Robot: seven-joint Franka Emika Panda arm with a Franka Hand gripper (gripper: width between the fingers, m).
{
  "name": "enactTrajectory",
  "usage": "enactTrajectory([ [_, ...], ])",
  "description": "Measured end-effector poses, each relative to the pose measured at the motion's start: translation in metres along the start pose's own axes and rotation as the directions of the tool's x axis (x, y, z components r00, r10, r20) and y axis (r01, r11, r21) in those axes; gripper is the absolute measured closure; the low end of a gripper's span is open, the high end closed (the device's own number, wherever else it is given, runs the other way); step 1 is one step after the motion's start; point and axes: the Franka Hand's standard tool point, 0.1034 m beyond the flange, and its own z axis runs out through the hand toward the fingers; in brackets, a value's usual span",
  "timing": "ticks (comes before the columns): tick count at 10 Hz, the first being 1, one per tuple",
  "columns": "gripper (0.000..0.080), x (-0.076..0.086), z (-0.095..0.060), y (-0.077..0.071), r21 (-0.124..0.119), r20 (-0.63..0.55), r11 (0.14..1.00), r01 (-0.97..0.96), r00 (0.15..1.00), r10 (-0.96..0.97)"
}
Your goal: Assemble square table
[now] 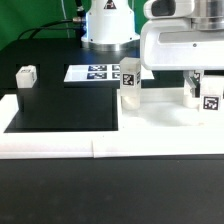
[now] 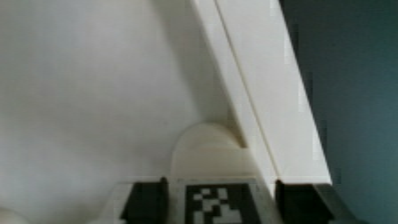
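Leg (image 1: pixel 207 98) clamped upright between narrow-set fingers (image 2: pixel 146 200), tag turned toward wrist camera. Gripper (image 1: pixel 203 85) seen at 3 o'clock of exterior view. Leg stood on tabletop (image 1: pixel 165 108) close to its edge, judged ready for seating at corner; hole hidden. Tabletop laid against border wall (image 1: pixel 60 146) at 6 o'clock, probably as brace against sliding. Second leg (image 1: pixel 129 82) upright at tabletop's 9 o'clock edge; whether fastened cannot be told. Third leg (image 1: pixel 24 76) well apart at 9 o'clock. Marker board (image 1: pixel 95 72) at 12 o'clock.
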Motion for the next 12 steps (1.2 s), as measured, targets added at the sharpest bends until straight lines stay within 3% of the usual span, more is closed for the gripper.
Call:
enactTrajectory([
  [3,0.0511,0.0008,0.0009,-0.0052,0.034,0.022,0.897,-0.44,0.898,0.439],
  [5,0.0511,0.0013,0.0022,-0.0092,0.068,0.043,0.725,-0.685,0.728,0.684],
  [9,0.0511,0.0055,0.0014,-0.0105,0.082,0.083,0.475,-0.876,0.481,0.873],
  [11,0.0511,0.005,0.0016,-0.0106,0.083,0.08,0.505,-0.859,0.511,0.856],
  [12,0.0437,0.0058,0.0013,-0.0098,0.088,0.07,0.562,-0.822,0.568,0.82],
])
